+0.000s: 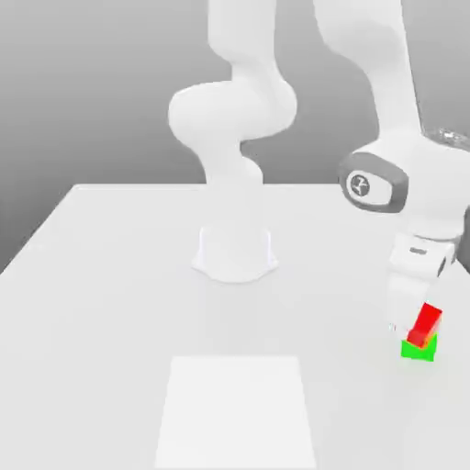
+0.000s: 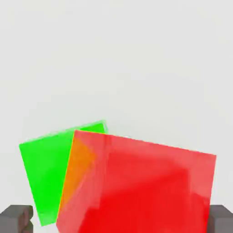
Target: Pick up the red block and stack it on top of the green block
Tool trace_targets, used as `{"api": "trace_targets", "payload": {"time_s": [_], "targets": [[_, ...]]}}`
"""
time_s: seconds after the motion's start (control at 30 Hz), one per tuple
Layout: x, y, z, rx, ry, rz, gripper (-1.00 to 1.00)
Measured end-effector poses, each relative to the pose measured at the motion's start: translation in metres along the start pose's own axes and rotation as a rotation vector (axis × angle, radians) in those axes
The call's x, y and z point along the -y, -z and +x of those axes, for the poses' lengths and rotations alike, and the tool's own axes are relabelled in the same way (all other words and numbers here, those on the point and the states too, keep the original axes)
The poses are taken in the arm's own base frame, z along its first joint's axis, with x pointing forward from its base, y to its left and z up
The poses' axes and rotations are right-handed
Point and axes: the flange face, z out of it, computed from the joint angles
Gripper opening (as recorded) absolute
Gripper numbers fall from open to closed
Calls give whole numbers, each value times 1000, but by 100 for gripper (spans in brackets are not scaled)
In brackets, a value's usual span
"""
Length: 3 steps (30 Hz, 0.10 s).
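Pale square patch (image 1: 237, 411) lies flat on the surface (image 1: 101, 303) at the near edge, unused; arm base (image 1: 235, 252) stands behind it in the middle. Over at the exterior view's right, near side, the red block (image 1: 425, 323) sits on the green block (image 1: 419, 349), touching it but tilted and offset, one edge up, not flush. Pincer (image 1: 408, 317) hangs just above and beside the pair, pointing down, arm reaching over from the base. In the hand view the red block (image 2: 141, 186) covers most of the green block (image 2: 48, 173), which pokes out on one side, so the stack is skewed, not centred. Dark fingertips (image 2: 16, 218) stand at both outer edges of the picture, the right one meeting the red block, the left one with a gap showing, so the pincer reads as spread wide and holding nothing; likely a release right over the green cube so red drops onto it. Judgement: stack nearly done, but the tilt means red may settle flat or may slide off toward the surface. Next move probably a straight lift without brushing red.
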Motion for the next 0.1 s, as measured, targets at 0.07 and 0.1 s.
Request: {"api": "trace_targets", "payload": {"time_s": [0.07, 0.1], "targets": [[1, 19, 0, 0, 2, -1, 100], [1, 29, -1, 0, 3, 0, 100]]}}
